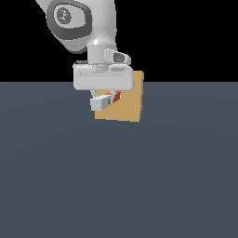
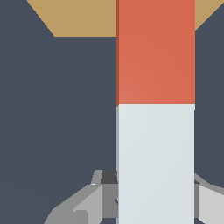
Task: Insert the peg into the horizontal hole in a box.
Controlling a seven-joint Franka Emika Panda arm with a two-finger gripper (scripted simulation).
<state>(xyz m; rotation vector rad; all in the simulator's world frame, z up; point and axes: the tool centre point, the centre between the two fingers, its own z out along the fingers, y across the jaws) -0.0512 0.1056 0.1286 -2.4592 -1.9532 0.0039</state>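
Currently the jaws are pressed against the white half of the peg, one on each side, so the gripper is pinching the bar with its red-orange half pointing away toward the box. In the exterior view the peg is held clear of the table, directly in front of the box face, and the gripper housing covers the upper-left part of that face; the hole cannot be seen in either view, so whether the red tip has reached it cannot be told. Judged risks: if the peg axis sits slightly off the hole centre or is tilted relative to the box face, the square tip may butt against the tan wall beside the opening and push the box back across the table instead of entering. A square section also requires rotational match; a small twist about the peg axis would likely jam the corners at the rim. Because the jaws hold the rear half, contact force at the front tip could lever the bar and let it slip in the grasp. The table is a flat, uniform dark blue-grey surface carrying the box; behind the box the room is plain black with no visible features.
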